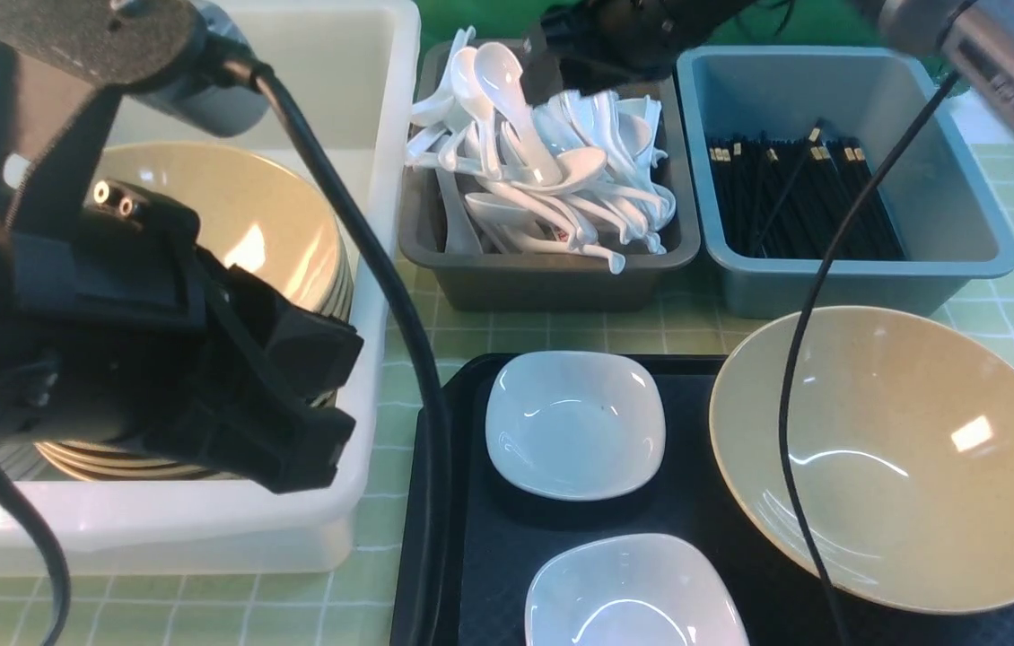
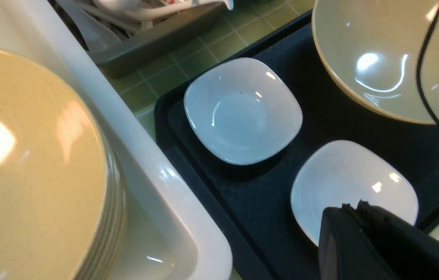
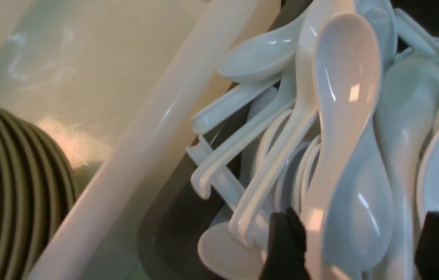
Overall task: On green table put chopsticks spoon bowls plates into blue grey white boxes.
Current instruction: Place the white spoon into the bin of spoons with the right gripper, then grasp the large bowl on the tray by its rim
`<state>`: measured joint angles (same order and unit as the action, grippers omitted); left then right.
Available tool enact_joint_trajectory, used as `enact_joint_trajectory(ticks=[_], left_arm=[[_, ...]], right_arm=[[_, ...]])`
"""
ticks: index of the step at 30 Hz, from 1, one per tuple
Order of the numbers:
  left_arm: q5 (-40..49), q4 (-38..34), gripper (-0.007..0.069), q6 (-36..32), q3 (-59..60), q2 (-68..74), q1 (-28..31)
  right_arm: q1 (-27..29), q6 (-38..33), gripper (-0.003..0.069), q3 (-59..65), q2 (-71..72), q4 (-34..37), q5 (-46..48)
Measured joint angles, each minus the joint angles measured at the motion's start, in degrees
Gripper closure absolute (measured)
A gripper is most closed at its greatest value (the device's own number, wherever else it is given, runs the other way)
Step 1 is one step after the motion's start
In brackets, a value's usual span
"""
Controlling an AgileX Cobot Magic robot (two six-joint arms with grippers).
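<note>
My left gripper (image 2: 353,205) is shut and empty, held up to the left of the nearer of two white square dishes (image 2: 353,186) on the black tray (image 1: 471,538). The other white dish (image 1: 574,423) and a large tan bowl (image 1: 893,453) also sit on the tray. My right gripper (image 3: 359,249) is open over the pile of white spoons (image 3: 344,97) in the grey box (image 1: 543,278), with one spoon lying between its fingers (image 3: 285,241). Black chopsticks (image 1: 794,193) lie in the blue box (image 1: 965,260). Several tan plates (image 1: 238,215) are stacked in the white box (image 1: 363,359).
The green checked table (image 1: 615,332) shows between the boxes and the tray. My left arm and its cable (image 1: 399,323) hang over the white box and the tray's left edge. The right arm's cable (image 1: 794,386) crosses the tan bowl.
</note>
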<state>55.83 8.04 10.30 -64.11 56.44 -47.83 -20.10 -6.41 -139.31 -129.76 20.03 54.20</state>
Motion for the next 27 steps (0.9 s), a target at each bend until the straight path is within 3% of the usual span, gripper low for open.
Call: enact_joint_trajectory(ticks=[7, 11, 16, 21, 24, 27], left_arm=[[-8.63, -0.48, 0.0625, 0.00, 0.00, 3.61, 0.00], [-10.92, -2.42, 0.0625, 0.00, 0.00, 7.94, 0.00], [-13.50, -2.60, 0.0624, -0.17, 0.00, 16.28, 0.00], [-15.90, -1.84, 0.0599, -1.08, 0.00, 23.48, 0.00], [-17.72, -1.89, 0.0522, -1.33, -0.49, 29.01, 0.00], [-16.31, -3.28, 0.0461, -1.39, -2.94, 33.22, 0.00]], right_arm=[[-1.41, 0.07, 0.0206, 1.17, 15.06, -2.31, 12.24], [-4.39, 0.12, 0.0206, 5.70, 21.12, -6.79, 12.81], [-8.17, -1.00, 0.0206, 20.64, 32.69, -11.91, 12.81], [-8.56, -1.10, 0.0225, 39.23, 46.39, -16.07, 12.67], [-8.56, -0.35, 0.0284, 56.66, 59.38, -18.99, 10.88], [-8.56, 1.46, 0.0340, 66.03, 66.20, -19.40, 9.01]])
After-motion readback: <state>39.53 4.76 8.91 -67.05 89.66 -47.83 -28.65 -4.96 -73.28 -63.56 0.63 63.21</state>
